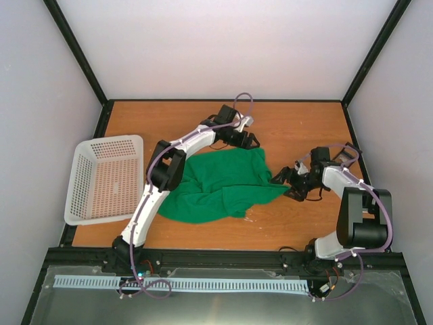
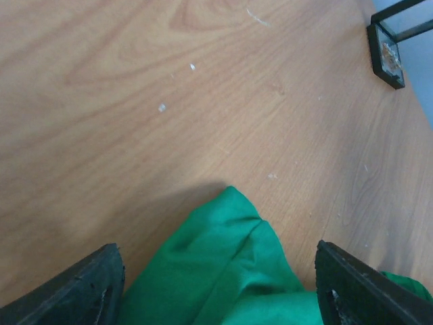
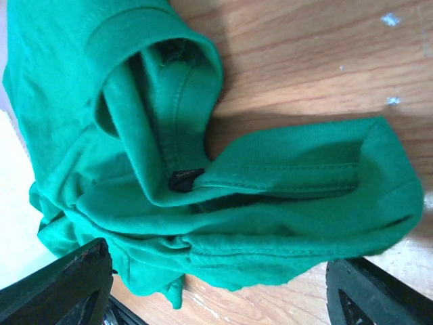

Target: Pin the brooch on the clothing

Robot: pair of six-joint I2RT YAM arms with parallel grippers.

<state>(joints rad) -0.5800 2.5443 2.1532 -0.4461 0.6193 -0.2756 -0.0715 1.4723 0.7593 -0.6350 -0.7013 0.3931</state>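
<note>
The green T-shirt (image 1: 216,186) lies crumpled in the middle of the wooden table. My left gripper (image 1: 254,142) is open over the shirt's far right corner. In the left wrist view that corner (image 2: 230,257) lies between the wide-apart fingers (image 2: 88,288). My right gripper (image 1: 287,183) is open at the shirt's right edge. In the right wrist view the folded hems and a small black label (image 3: 185,180) lie between its fingers (image 3: 67,284), which do not clamp the cloth. I cannot make out the brooch for sure. Only a pale speck shows inside a small black square box (image 2: 387,57).
A white mesh basket (image 1: 78,179) stands at the table's left edge. The black box (image 1: 348,157) sits on the table beyond the left gripper, near the right arm. Black frame posts and pale walls close in the table.
</note>
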